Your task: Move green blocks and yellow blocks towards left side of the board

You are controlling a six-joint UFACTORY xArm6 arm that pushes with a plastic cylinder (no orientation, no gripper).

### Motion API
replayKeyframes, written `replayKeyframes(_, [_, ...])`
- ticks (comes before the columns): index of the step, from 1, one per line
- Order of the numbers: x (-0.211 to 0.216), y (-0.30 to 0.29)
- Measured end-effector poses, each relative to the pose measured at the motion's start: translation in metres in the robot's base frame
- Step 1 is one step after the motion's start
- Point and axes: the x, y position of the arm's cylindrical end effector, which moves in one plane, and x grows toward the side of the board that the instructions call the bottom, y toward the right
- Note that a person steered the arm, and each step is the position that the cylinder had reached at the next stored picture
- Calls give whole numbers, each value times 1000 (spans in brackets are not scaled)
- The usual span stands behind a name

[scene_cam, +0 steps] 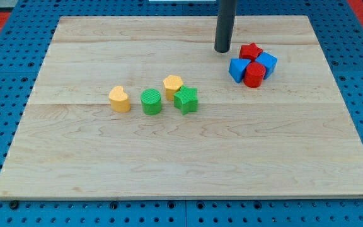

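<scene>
My tip (222, 50) is near the view's top, right of centre, just left of the red and blue cluster and well up and right of the green and yellow blocks. A yellow heart-shaped block (120, 99) lies left of centre. A green round block (150, 101) sits to its right. A yellow block (172, 86), roughly hexagonal, touches a green star block (186, 99) just below and right of it.
A tight cluster sits at the upper right: a red star block (251, 51), a blue block (266, 62), a blue block (237, 69) and a red round block (254, 74). The wooden board (188, 157) lies on a blue pegboard.
</scene>
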Motion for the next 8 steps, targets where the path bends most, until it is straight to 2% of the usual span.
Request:
replayKeyframes(2, [6, -6])
replayKeyframes(4, [80, -9])
replayKeyframes(5, [123, -47])
replayKeyframes(7, [115, -66])
replayKeyframes(8, [115, -104])
